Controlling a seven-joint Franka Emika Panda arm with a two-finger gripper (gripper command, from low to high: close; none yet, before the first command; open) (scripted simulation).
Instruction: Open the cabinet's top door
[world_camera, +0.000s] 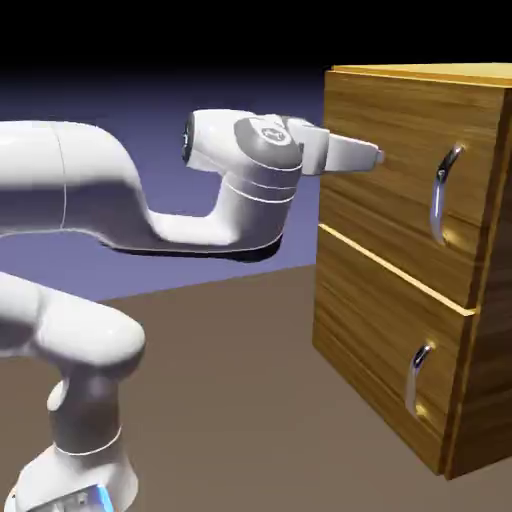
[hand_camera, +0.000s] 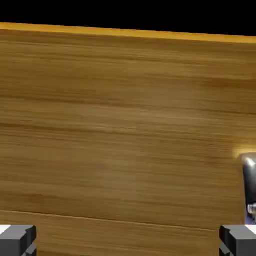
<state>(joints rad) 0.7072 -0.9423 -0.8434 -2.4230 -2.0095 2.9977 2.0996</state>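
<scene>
The cabinet (world_camera: 400, 330) is a golden-brown wood-grain box at the exterior view's right, with two stacked front panels. The top door (world_camera: 395, 190) carries a long curved silver handle (world_camera: 444, 196); the lower panel has a smaller handle (world_camera: 419, 376). My gripper (world_camera: 377, 156) points at the top door, level with its upper half and left of its handle, close to the wood. In the hand view the gripper (hand_camera: 128, 241) is open, its grey fingertips (hand_camera: 18, 240) far apart with only wood grain between them. The top door's handle (hand_camera: 248, 186) shows at the right edge.
The white arm (world_camera: 120, 200) stretches horizontally from the lower left toward the cabinet, above the brown table (world_camera: 230, 390). A seam (hand_camera: 125, 219) runs across the wood low in the hand view, and the cabinet's bright top edge (hand_camera: 125, 32) lies near the top.
</scene>
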